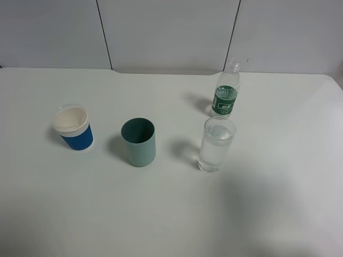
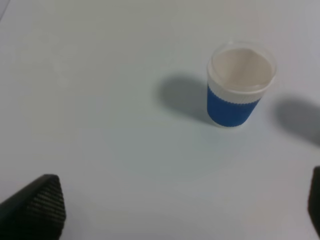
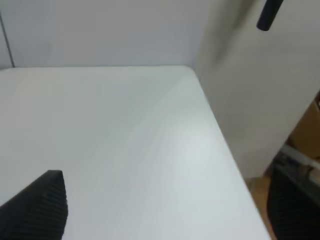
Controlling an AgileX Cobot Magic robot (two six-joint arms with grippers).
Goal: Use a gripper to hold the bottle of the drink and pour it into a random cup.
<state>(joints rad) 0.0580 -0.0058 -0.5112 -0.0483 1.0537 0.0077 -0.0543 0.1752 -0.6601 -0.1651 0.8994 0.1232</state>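
The bottle of the drink (image 1: 225,91) is small and clear, with a green label and no cap. It stands upright at the back right of the white table (image 1: 161,214). The tall clear cup (image 1: 216,143) stands just in front of it and holds clear liquid. Neither gripper shows in the exterior high view. My left gripper (image 2: 177,210) is open and empty above the table, with the blue cup in front of it. My right gripper (image 3: 167,207) is open and empty near the table's right corner. The bottle and clear cup are out of both wrist views.
A teal opaque cup (image 1: 138,142) stands mid-table. A blue cup with a white rim (image 1: 73,127) stands at the left and also shows in the left wrist view (image 2: 240,85). The table's right edge (image 3: 220,130) drops off beside a pale wall.
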